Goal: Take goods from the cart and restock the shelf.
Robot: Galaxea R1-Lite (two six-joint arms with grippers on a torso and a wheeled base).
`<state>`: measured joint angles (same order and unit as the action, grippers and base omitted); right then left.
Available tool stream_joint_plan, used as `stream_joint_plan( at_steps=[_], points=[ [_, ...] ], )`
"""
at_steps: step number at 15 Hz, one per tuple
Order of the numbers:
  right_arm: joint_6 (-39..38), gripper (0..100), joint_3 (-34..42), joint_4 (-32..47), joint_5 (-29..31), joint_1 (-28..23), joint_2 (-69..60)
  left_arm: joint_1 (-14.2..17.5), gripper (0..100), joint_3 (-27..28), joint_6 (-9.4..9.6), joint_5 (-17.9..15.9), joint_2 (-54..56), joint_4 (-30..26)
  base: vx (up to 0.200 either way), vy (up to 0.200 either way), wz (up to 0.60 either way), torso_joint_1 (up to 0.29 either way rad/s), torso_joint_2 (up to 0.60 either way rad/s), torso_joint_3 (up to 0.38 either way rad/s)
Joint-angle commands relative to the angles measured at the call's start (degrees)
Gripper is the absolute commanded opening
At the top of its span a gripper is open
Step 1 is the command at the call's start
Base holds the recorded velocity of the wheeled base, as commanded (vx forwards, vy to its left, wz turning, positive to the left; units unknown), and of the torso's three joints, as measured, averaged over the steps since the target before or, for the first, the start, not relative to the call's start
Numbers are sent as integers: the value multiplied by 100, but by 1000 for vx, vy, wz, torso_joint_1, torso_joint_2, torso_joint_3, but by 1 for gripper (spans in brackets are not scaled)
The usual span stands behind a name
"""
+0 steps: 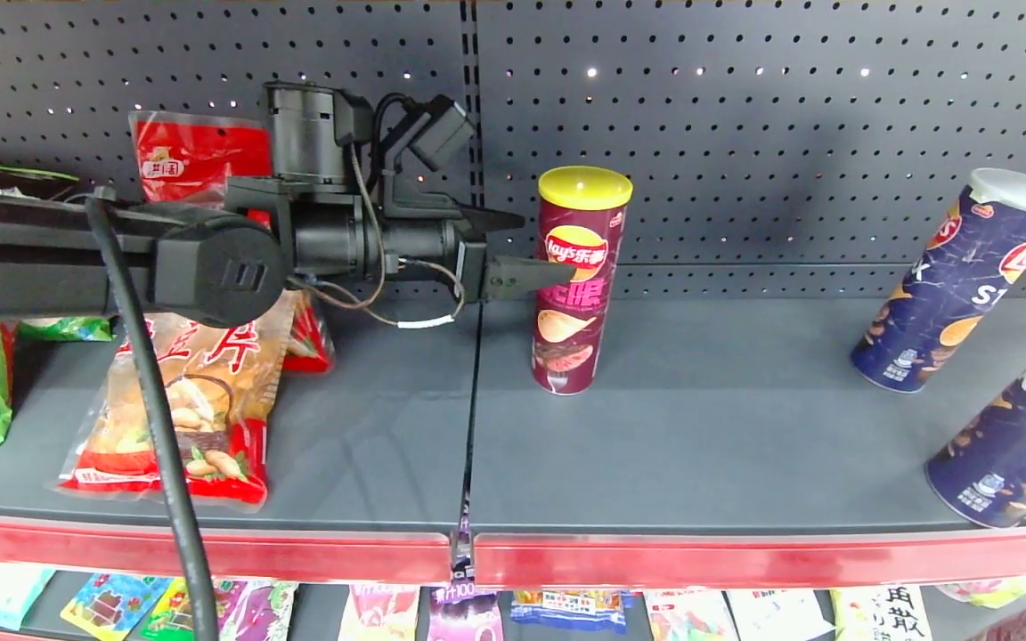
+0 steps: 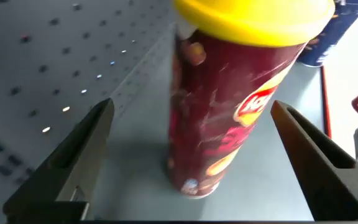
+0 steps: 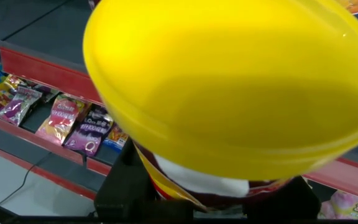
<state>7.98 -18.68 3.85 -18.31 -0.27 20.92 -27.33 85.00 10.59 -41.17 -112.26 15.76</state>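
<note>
The maroon chip canister [image 1: 574, 294] with a yellow lid stands upright on the grey shelf [image 1: 709, 427], near its middle and close to the pegboard back [image 1: 745, 133]. The left gripper [image 1: 547, 242] comes in from its 9 o'clock at label height, spread wide, one finger on either side of the canister with a gap showing on both sides. At 3 o'clock, well apart, two blue canisters [image 1: 958, 285] stand upright. At 8 o'clock lies a peanut bag [image 1: 192, 401], with a red bag [image 1: 197, 160] at 10 o'clock behind the arm. The right gripper [image 3: 213, 199] clasps a second yellow-lidded can [image 3: 229, 93] above a lower shelf of snack packets [image 3: 73, 118].
</note>
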Motion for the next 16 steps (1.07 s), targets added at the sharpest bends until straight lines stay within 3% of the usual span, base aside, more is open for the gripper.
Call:
stream_joint_plan(
  at_steps=[1,7,9,11,12,16],
  points=[
    [1,0,22,1,-6,0,17,-132,100,51,-22,-5,-59,-3,0,0,0,0,0,0],
    [1,0,39,1,12,0,-9,-194,100,280,-57,-23,-279,-21,0,0,0,0,0,0],
    [1,0,39,1,12,0,0,-255,100,289,-374,-23,-287,-12,0,0,0,0,0,0],
    [-7,0,39,1,12,0,9,-290,100,297,-418,-14,-305,-3,0,0,0,0,0,0],
    [-7,0,39,1,12,0,9,-299,0,297,-418,-14,-305,-3,0,0,0,0,0,0],
    [-78,0,66,1,12,0,26,-361,0,236,-453,3,-261,-12,0,0,0,0,0,0]
  ],
)
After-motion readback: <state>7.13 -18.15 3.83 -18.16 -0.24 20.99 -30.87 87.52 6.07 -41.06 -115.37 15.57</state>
